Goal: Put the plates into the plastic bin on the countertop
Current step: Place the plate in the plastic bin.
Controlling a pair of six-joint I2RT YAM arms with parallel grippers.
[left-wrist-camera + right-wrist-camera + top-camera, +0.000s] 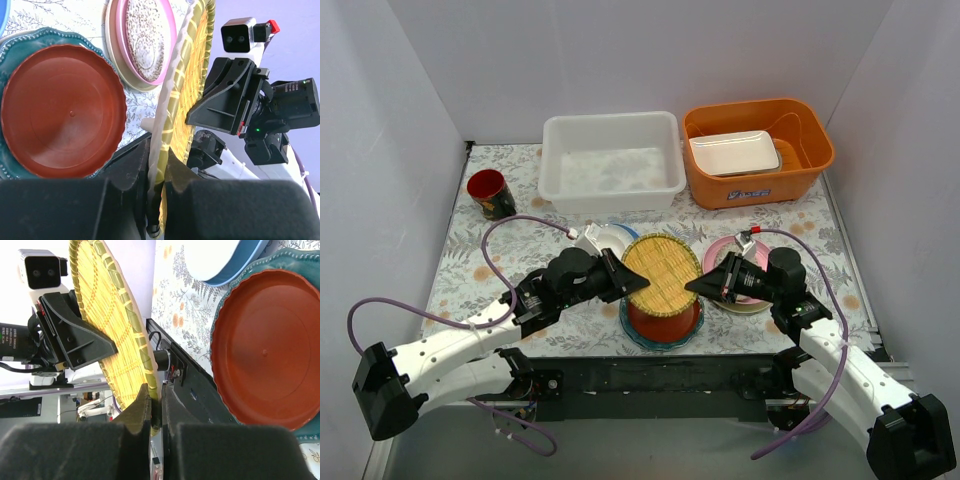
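The yellow woven plate (660, 272) is held up at a tilt, gripped on both sides. My left gripper (632, 280) is shut on its left rim (161, 150). My right gripper (694, 286) is shut on its right rim (150, 375). Below it a red plate (665, 320) lies on a teal scalloped plate (632, 325); both also show in the left wrist view, the red plate (62, 110) on the teal plate (30, 42). A white plate on a light blue plate (604, 240) lies behind. A pink plate stack (750, 298) with a speckled plate (145, 40) lies to the right. The white plastic bin (611, 160) stands at the back.
An orange tub (800, 160) with a white rectangular tray (734, 152) in it stands to the right of the bin. A red cup (491, 194) stands at the back left. Grey walls close in three sides of the leaf-printed cloth (470, 270).
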